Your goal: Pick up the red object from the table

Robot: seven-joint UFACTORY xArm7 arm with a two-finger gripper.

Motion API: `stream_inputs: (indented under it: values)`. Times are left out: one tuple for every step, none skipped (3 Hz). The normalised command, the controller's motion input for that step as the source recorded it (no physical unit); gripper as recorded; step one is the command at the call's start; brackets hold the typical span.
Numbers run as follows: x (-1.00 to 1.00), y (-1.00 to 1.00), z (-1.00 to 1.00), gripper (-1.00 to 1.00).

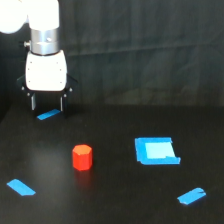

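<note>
The red object (82, 157) is a small red-orange hexagonal block standing upright on the black table (115, 200), left of the middle in the exterior view. My gripper (47, 103) hangs from the white arm at the upper left, well behind and above the block. Its two dark fingers (33, 102) point down with a gap between them and nothing held. A blue tape piece lies just beneath the fingertips.
Blue tape strips lie at the far left (21, 187), under the gripper (48, 115) and at the lower right (192, 196). A blue square patch (156, 150) sits right of the block. A dark curtain backs the scene.
</note>
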Motion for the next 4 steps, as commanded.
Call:
stream_inputs:
  values:
    - [0.73,-0.83,-0.19,1.0]
    - [0.66,-0.9,-0.15,0.93]
    - [0.54,-1.0,-0.07,0.98]
    - [0.48,-0.92,0.08,0.99]
